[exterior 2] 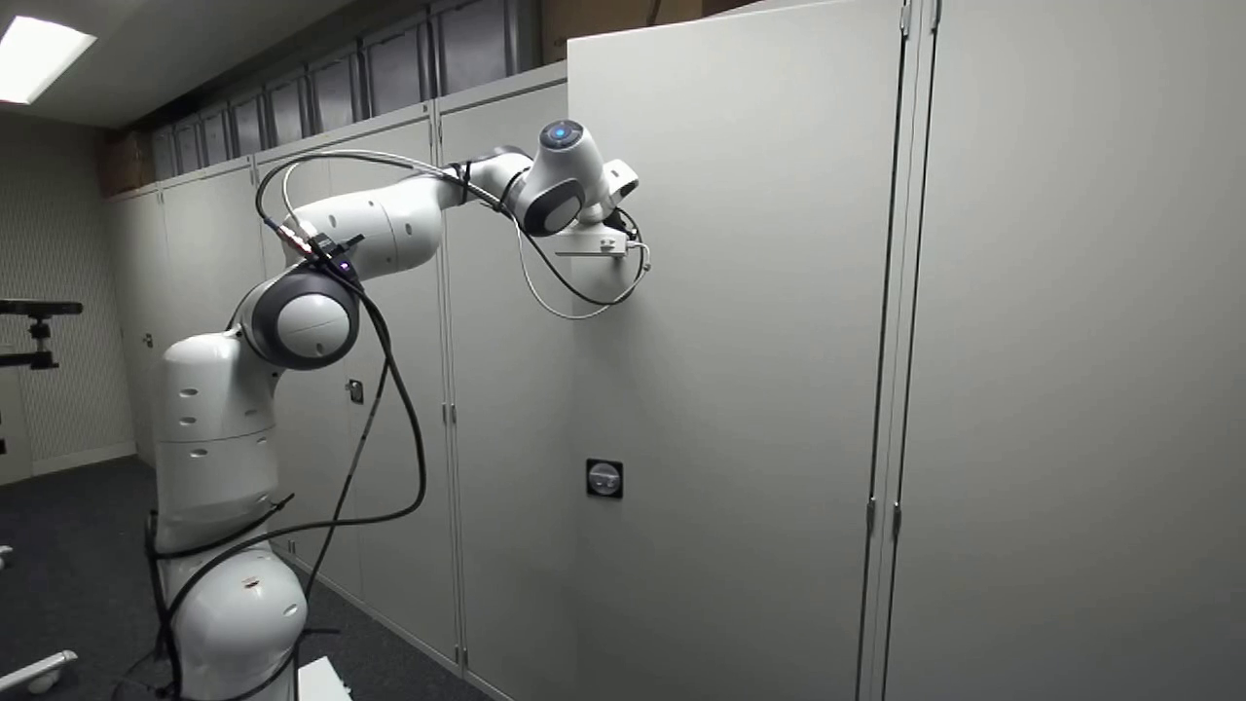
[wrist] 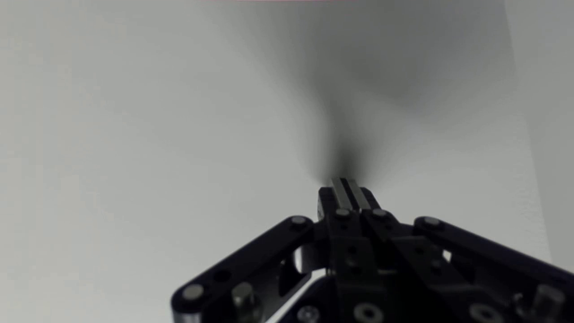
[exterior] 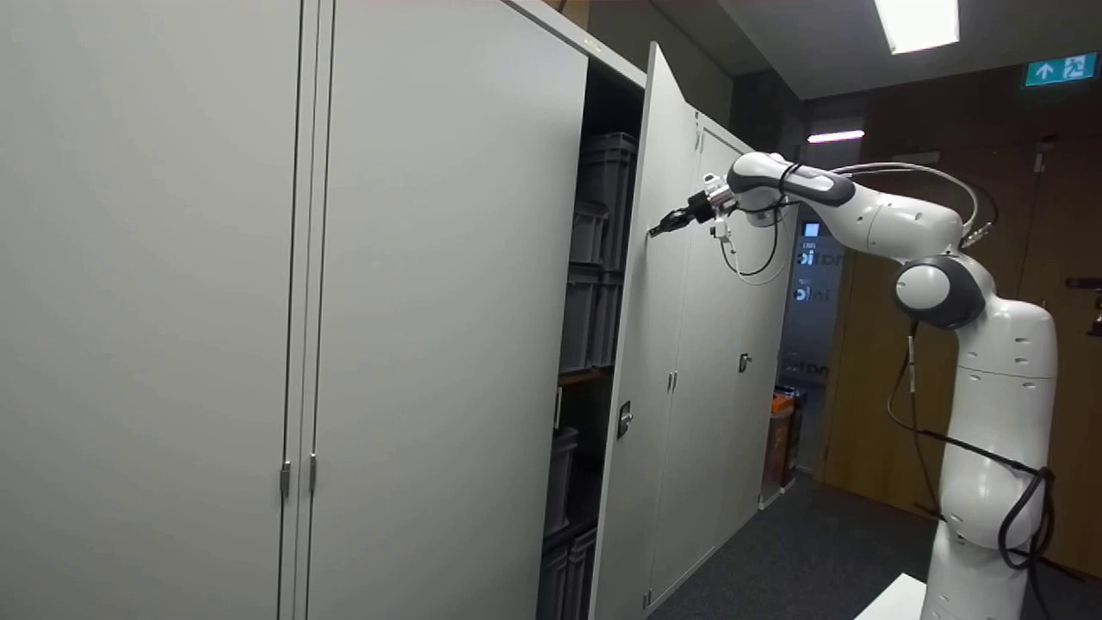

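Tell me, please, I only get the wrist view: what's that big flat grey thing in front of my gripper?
Observer: It's a tall cabinet door, standing partly open in an exterior view.
Operator: Ooh! What's behind it?
Observer: Grey bins, stacked up inside.
Operator: Is there anything on its front to grab?
Observer: Yes, a round handle, showing in both exterior views, lower down than your gripper.

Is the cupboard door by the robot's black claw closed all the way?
No, the cupboard door stands partly open in an exterior view, with grey bins showing through the gap.
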{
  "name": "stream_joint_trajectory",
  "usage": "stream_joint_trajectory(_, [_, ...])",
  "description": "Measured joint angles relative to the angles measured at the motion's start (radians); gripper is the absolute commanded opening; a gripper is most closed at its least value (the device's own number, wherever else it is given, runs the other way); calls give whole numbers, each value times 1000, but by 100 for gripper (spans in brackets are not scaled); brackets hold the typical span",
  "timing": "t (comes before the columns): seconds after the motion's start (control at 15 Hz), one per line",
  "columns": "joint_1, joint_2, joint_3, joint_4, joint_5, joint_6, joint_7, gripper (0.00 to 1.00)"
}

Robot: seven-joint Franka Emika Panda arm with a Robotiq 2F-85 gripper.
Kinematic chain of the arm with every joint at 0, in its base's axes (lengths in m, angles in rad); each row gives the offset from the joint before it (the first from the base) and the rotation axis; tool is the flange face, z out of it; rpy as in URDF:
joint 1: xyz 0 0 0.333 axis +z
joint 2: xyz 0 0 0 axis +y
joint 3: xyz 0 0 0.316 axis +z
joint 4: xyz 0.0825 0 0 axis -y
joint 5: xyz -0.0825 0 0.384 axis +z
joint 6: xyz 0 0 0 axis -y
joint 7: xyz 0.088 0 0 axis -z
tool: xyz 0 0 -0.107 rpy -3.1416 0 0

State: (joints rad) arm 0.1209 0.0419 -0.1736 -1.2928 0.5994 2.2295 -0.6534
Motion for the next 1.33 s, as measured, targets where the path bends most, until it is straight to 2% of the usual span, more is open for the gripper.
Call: stream_joint_trajectory(1.33, [3, 31, 2, 4, 0, -6, 0, 1])
